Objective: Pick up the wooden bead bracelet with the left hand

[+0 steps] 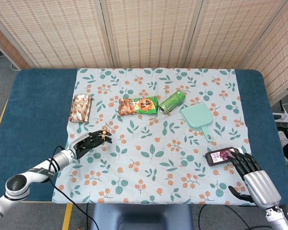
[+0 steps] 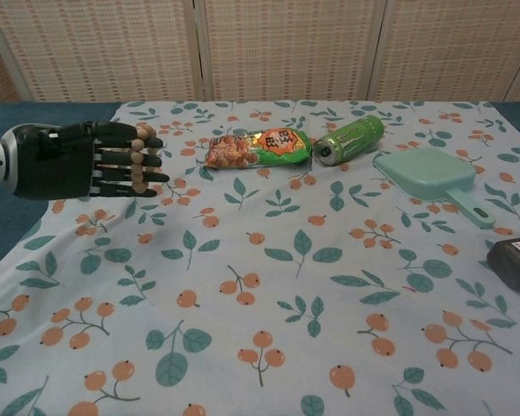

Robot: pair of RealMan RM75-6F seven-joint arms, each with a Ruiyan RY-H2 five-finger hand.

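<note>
Fingers [image 2: 137, 161] of the left hand [image 2: 65, 160] stretched forward, slightly apart, wooden bead bracelet [image 2: 139, 158] looped over them near the tips; bracelet hangs off the hand, raised clear of the floral cloth [image 2: 269, 260]. Hand sits toward 8 o'clock on the counter [image 1: 36, 100]. Brown snack packet [image 1: 81, 107] at 12 o'clock from the hand. Orange-green snack bag [image 1: 138, 106] and green can [image 1: 172, 101] lie touching, 2 o'clock from it. Mint dustpan [image 1: 197, 119] at 4 o'clock of the can. Right hand [image 1: 252, 175] at 4 o'clock of the counter, fingers spread, tips at a dark labelled item; holds nothing.
</note>
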